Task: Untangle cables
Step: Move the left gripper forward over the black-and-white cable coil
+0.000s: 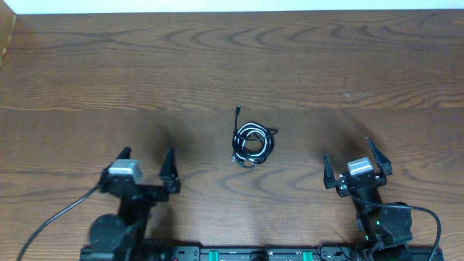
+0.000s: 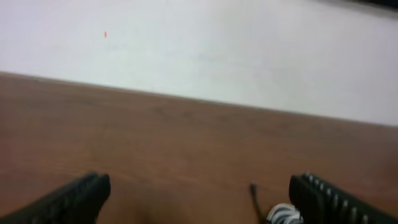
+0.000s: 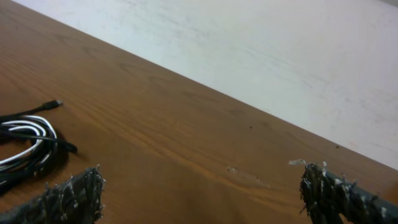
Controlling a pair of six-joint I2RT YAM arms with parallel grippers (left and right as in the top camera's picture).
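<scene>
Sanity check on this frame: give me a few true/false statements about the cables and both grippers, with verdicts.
1. The cables lie in one coiled bundle on the table. True.
2. The left gripper is shut on a cable. False: it is open and holds nothing.
3. The bundle has both black and white cord. True.
4. The right gripper touches the bundle. False: it is open and well clear of the bundle, off to its side.
5. A black plug end sticks out of the bundle toward the far side of the table. True.
</scene>
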